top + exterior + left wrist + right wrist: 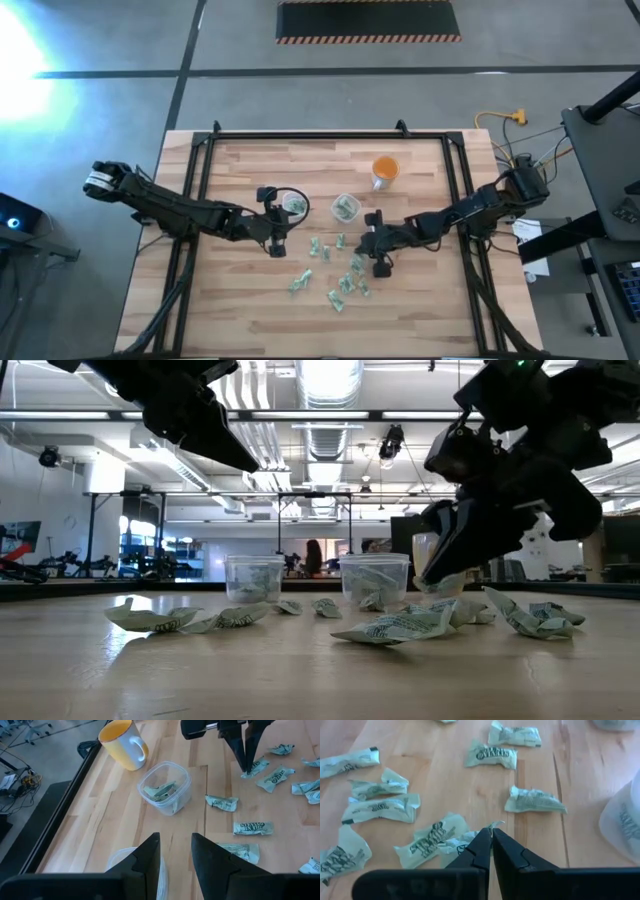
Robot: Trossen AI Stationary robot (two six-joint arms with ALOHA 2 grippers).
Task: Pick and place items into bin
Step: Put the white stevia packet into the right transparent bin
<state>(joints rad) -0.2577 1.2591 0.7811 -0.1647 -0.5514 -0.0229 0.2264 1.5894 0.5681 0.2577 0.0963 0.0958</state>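
The wooden desk carries everything, with a dark metal frame around its far edge and sides.

The left arm reaches in from the left edge of the desk. The left gripper hangs above the clear cup that stands left of the desk's middle. Its jaws are partly open with a clear gap between them, and nothing is held in them.

The right arm comes in from the right edge. The right gripper is low over the scattered items near the middle of the desk. Its jaws are closed together, and the tips pinch the edge of one wrapper, which lies against the wood.

An orange cup with a white handle stands toward the far edge, right of the middle. A second clear cup stands near the middle of the desk, between the orange cup and the first clear cup, and it has some green-and-white pieces inside.

The items, small crumpled green-and-white wrappers, lie loose on the wood between the middle of the desk and its near edge, most of them just beside the right gripper, a few nearer to the left gripper.
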